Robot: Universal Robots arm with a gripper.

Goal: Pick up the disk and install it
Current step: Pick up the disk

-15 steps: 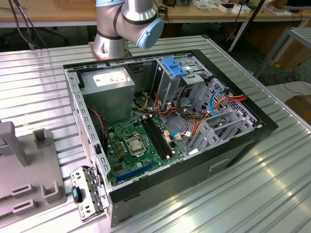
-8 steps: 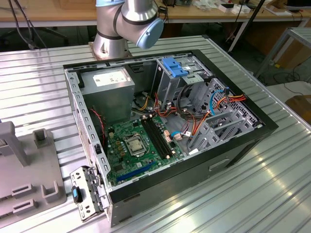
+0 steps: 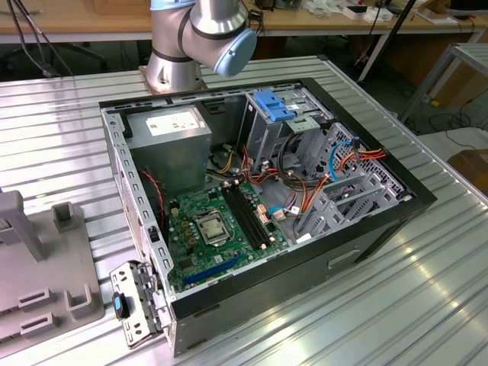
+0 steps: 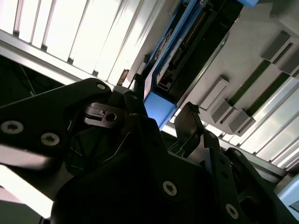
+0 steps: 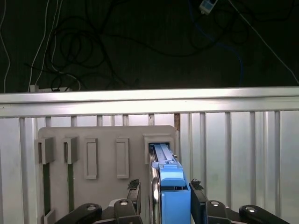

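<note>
Disk stands on edge in a slot of grey holder tray, blue carrier twd the cam in first wrist view, w/ a blue corner in second wrist view. Gripper straddles it, fingers apart, one per side, gap on one side, so not clamped. In exterior view the tray lies at the exterior view's left of open PC case; arm base stands at far side on ribbed table.

We record the disk set on edge in the grey holder, which lies on the ribbed metal table. The black gripper straddles the disk's blue end, jaws apart, one finger just beside it.
</note>
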